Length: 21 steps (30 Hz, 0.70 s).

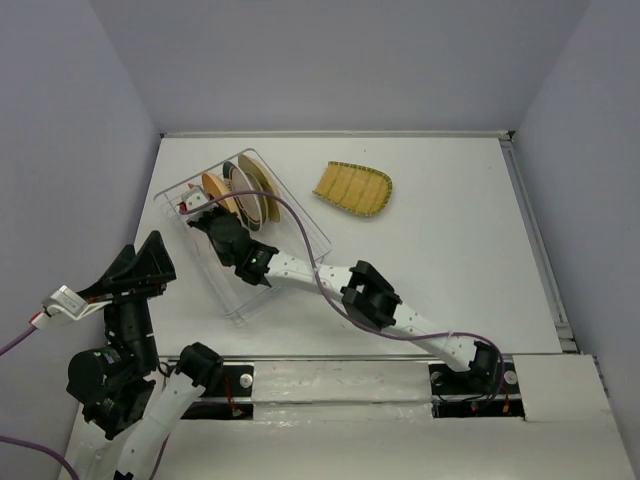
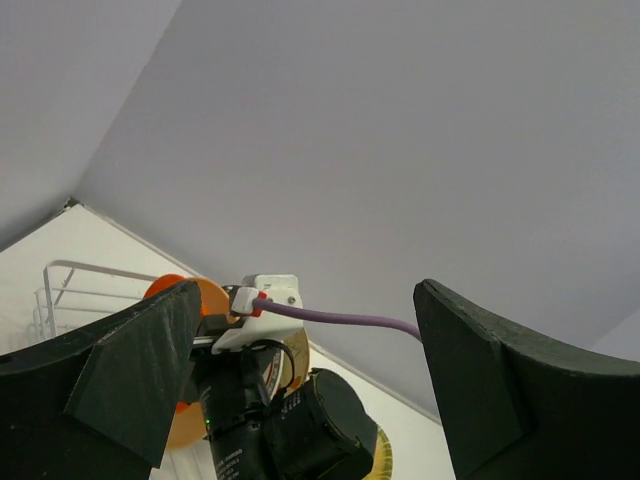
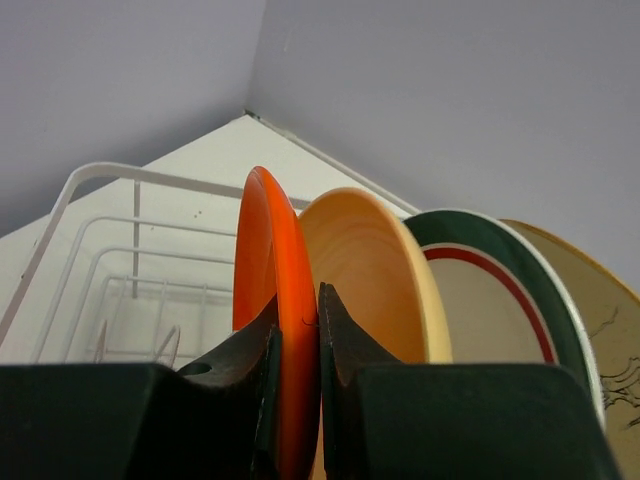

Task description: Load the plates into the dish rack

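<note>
The see-through dish rack point(image 1: 300, 228) sits left of the table's middle, its white wire rim point(image 3: 100, 175) showing in the right wrist view. Several plates stand upright in it side by side: an orange-red plate point(image 3: 268, 250), a tan plate point(image 3: 365, 270), a green-rimmed plate with a red stripe point(image 3: 490, 300), and a cream plate with a branch design point(image 3: 612, 330). My right gripper point(image 3: 300, 325) reaches into the rack and is shut on the orange-red plate's edge. A yellow-green ribbed fan-shaped plate point(image 1: 352, 187) lies flat on the table right of the rack. My left gripper point(image 1: 140, 265) hangs open and empty near the left edge.
Grey walls close in the white table on three sides. The right arm point(image 1: 370, 300) stretches diagonally from its base at the near edge to the rack, its purple cable point(image 1: 300, 225) looping over the rack. The left wrist view looks past the right wrist point(image 2: 290, 420) at the rack.
</note>
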### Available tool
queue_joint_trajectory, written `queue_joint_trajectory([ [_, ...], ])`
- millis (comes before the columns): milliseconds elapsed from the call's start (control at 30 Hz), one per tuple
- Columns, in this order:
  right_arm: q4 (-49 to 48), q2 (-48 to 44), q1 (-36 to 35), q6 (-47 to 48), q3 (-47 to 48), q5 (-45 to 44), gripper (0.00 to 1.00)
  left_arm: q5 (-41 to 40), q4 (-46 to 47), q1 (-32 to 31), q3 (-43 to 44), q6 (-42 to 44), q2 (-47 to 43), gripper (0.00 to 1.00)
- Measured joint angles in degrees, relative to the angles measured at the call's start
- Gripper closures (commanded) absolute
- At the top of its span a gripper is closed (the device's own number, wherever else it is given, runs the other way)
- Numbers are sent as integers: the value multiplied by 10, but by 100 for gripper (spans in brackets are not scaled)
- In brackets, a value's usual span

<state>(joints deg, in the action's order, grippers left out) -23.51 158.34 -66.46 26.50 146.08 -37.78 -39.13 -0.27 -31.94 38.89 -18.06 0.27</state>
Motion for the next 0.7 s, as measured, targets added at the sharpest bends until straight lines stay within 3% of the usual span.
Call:
queue_joint_trajectory([
  [133,3,1,-2,-8,-17,3,39,-1,1,-3,-1,0,0,1],
  [467,12,-36,-19,-36,-97,2,37,-2,1,-3,-3,1,0,1],
  [567,56,-121,-19,-86,-179,11,36,-2,1,-3,-3,1,0,1],
  [700,90,-288,-12,-155,-311,17,24,-1,0,-3,-3,1,0,1],
])
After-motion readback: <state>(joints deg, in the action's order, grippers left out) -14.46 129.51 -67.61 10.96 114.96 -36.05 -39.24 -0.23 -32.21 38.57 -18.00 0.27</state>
